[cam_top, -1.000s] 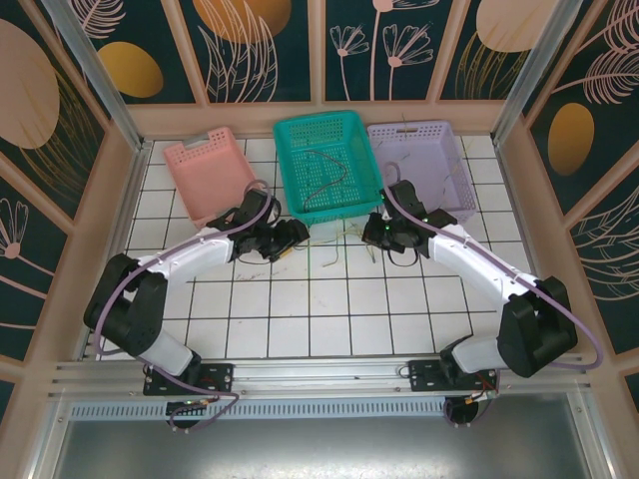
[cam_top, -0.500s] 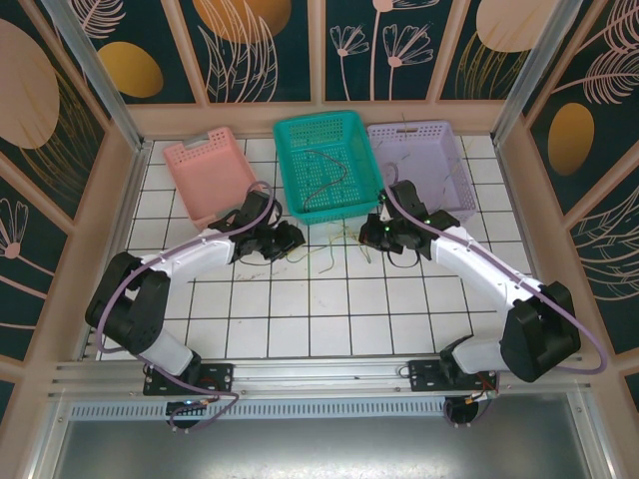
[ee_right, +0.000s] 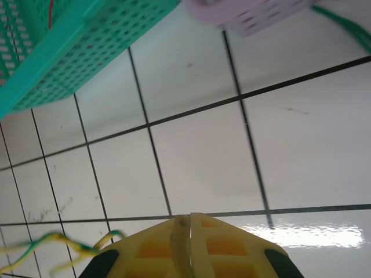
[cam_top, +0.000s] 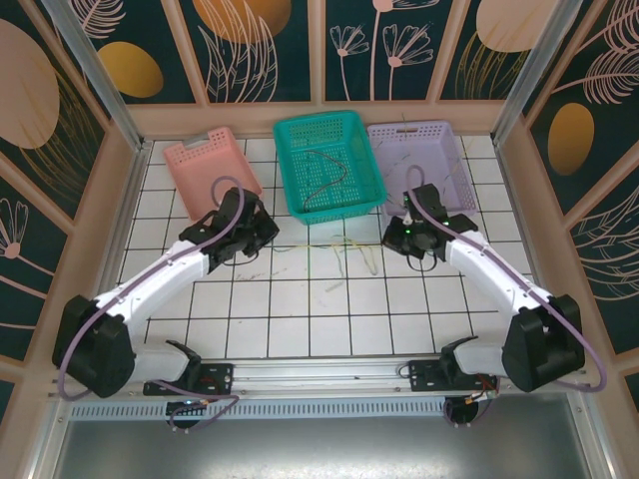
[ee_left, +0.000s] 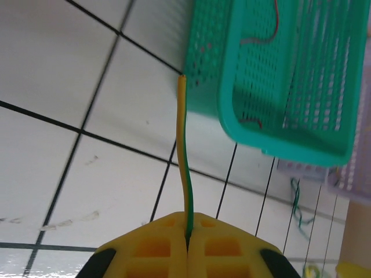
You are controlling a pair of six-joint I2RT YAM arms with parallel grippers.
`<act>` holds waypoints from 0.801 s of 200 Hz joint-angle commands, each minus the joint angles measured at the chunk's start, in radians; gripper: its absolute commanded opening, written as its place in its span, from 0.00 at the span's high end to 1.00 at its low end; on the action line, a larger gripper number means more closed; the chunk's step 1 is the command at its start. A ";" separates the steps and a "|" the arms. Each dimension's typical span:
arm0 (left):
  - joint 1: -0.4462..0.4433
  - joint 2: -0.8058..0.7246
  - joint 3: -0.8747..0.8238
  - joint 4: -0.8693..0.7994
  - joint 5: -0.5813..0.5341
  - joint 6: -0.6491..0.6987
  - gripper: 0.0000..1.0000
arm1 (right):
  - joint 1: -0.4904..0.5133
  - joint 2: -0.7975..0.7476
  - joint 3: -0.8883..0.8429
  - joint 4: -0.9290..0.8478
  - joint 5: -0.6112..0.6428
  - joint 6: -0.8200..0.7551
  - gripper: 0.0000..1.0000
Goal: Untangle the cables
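White tiled tabletop: loose cables lie between the arms, before the teal basket. One yellow-green wire is clamped in the left gripper. The right gripper has its jaws pressed together, a wire pinched between them.

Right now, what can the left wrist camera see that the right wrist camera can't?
Left wrist: a thin yellow-and-green wire pinched in the shut left gripper, sticking out toward the baskets. Right wrist: the shut right gripper, with loose yellow-and-green wires lying on the tiles beside it. Both: the teal mesh plastic basket, the lilac plastic basket, a green wire and the white tiled table.
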 commanded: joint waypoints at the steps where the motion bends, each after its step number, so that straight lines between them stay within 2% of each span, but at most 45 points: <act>1: 0.067 -0.054 -0.013 -0.100 -0.146 -0.077 1.00 | -0.080 -0.052 -0.046 -0.018 0.006 0.014 1.00; 25: 0.120 -0.102 -0.048 -0.052 -0.137 -0.144 1.00 | -0.104 -0.072 -0.066 0.023 -0.028 0.016 1.00; 56: 0.128 -0.087 -0.017 -0.044 -0.139 -0.151 1.00 | -0.101 -0.071 -0.066 0.036 -0.029 -0.001 1.00; 91: 0.161 -0.106 0.030 -0.092 -0.207 -0.096 1.00 | -0.119 -0.064 -0.041 -0.029 0.069 -0.050 1.00; 122: 0.188 -0.108 0.116 -0.185 -0.316 -0.005 1.00 | -0.177 -0.063 -0.017 -0.066 0.159 -0.038 1.00; 145: 0.194 -0.117 0.161 -0.220 -0.384 0.039 1.00 | -0.225 -0.055 -0.014 -0.053 0.161 -0.025 1.00; 160: 0.195 -0.118 0.164 -0.212 -0.377 0.047 1.00 | -0.230 -0.044 -0.017 -0.025 0.128 -0.032 1.00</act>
